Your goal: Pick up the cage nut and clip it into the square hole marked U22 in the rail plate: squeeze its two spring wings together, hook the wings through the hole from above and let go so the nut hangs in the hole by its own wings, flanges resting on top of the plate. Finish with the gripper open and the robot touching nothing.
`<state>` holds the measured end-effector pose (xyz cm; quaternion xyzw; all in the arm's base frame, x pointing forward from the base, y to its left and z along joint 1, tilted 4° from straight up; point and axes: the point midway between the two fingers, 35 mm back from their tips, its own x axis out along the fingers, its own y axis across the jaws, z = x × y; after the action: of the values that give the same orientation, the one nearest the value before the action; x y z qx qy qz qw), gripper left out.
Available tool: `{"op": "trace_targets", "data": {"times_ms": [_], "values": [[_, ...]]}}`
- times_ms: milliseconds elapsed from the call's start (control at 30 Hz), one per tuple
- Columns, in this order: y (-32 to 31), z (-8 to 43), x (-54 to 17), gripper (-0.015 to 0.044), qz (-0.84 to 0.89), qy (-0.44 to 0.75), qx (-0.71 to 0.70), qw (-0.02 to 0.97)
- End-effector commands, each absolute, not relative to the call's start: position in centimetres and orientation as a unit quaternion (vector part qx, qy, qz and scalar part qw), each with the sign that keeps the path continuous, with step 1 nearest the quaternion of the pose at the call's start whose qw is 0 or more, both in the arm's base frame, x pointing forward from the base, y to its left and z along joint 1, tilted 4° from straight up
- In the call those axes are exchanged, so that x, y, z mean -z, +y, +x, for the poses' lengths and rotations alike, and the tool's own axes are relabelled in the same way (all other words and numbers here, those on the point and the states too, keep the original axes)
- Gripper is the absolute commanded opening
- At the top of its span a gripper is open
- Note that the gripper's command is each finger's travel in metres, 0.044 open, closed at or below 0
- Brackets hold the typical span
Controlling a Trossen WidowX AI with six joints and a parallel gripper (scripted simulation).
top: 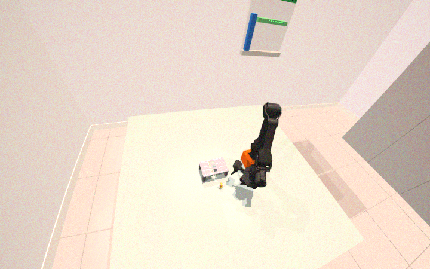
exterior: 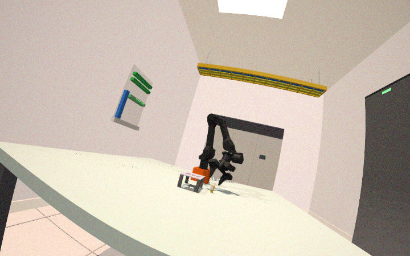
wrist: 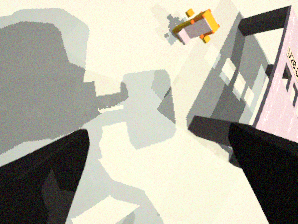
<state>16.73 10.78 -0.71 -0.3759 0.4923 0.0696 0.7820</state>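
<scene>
The black two-fingered gripper (top: 238, 173) (exterior: 216, 173) (wrist: 160, 133) hangs above the pale cream tabletop (top: 171, 228) (exterior: 181, 217) (wrist: 150, 195), its fingers spread wide with nothing between them. The small yellow-and-pale cage nut (top: 221, 185) (exterior: 212, 191) (wrist: 198, 27) stands on the tabletop, apart from the fingers and near the pinkish rail plate (top: 207, 168) (exterior: 193, 174) (wrist: 280, 107) on dark legs, whose U22 marking seems too blurred to make out.

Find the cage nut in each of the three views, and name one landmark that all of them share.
Top: the cage nut is just below centre.
Exterior: low, slightly right of centre.
Wrist: near the top edge, right of centre.
Shared landmark: the pink-topped rail plate on legs, beside the nut.
</scene>
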Motion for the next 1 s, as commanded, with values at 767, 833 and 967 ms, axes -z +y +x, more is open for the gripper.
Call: {"op": "trace_targets", "data": {"times_ms": [767,833,967], "values": [[9.9,27.5,-4.9,0.044,-0.46,0.547,-0.409,0.567],[9.9,27.5,-4.9,0.044,-0.46,0.547,-0.409,0.567],[9.9,27.5,-4.9,0.0361,-0.46,0.547,-0.409,0.567]]}}
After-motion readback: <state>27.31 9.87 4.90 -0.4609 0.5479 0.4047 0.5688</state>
